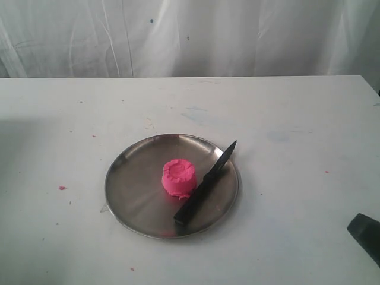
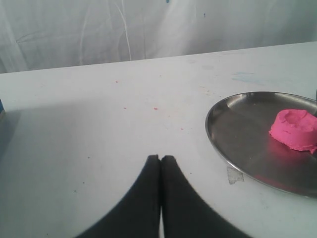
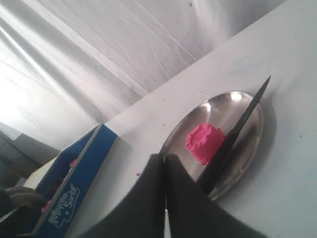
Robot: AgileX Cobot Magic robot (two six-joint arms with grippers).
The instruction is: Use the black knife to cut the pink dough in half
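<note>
One squat round lump of pink dough (image 1: pixel 179 177) with a dented top sits in the middle of a round steel plate (image 1: pixel 122 178). The black knife (image 1: pixel 205 183) lies on the plate just right of the dough, touching its base, tip pointing to the far right and handle toward the near rim. My left gripper (image 2: pixel 161 157) is shut and empty over bare table, left of the plate (image 2: pixel 223 130) and dough (image 2: pixel 295 129). My right gripper (image 3: pixel 164 156) is shut and empty, off the plate's (image 3: pixel 253 136) near right side, apart from the knife (image 3: pixel 233 133) and dough (image 3: pixel 203 142).
A black part of the right arm (image 1: pixel 367 233) shows at the exterior view's bottom right corner. A blue box (image 3: pixel 74 186) stands left of the plate in the right wrist view. Tiny pink crumbs (image 1: pixel 62 187) dot the white table. A white curtain hangs behind.
</note>
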